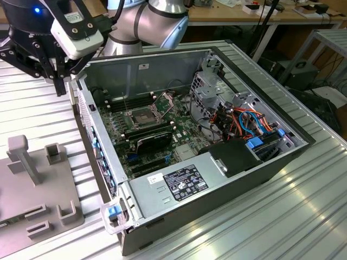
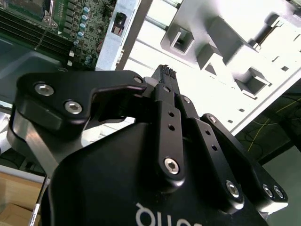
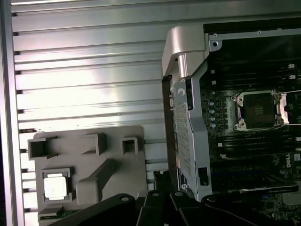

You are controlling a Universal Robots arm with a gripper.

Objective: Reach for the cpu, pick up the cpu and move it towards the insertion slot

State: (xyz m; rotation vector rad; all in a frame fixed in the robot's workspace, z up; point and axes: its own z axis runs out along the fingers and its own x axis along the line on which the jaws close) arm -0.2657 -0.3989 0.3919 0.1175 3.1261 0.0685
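The cpu (image 3: 56, 184) lies flat, pale metal face up, in a square pocket of a grey holder plate (image 3: 96, 157). It sits outside the computer case (image 3: 188, 117), with nothing touching it. The plate rests on the ribbed metal surface (image 3: 84, 70) and carries several other raised blocks and pockets around the chip.

The claw (image 3: 161, 176) is well apart from the cpu. In the first wrist view its black fingertips show over the strip of surface between the plate's edge and the case's side wall. In the second wrist view the claw (image 2: 164, 70) has its two fingers drawn together at the tips and grips nothing.

In the exterior view the claw (image 1: 58, 89) hangs from the arm (image 1: 146, 21) and points down, just outside the case's far corner on the exterior view's left. The holder plate (image 1: 32, 184) lies nearer the camera on that same side.

The insertion slot (image 3: 257, 110) sits on the board inside the open case — a silver frame round a dark centre. In the exterior view the insertion slot (image 1: 142, 116) lies between rows of long narrow memory slots, far from both claw and cpu.
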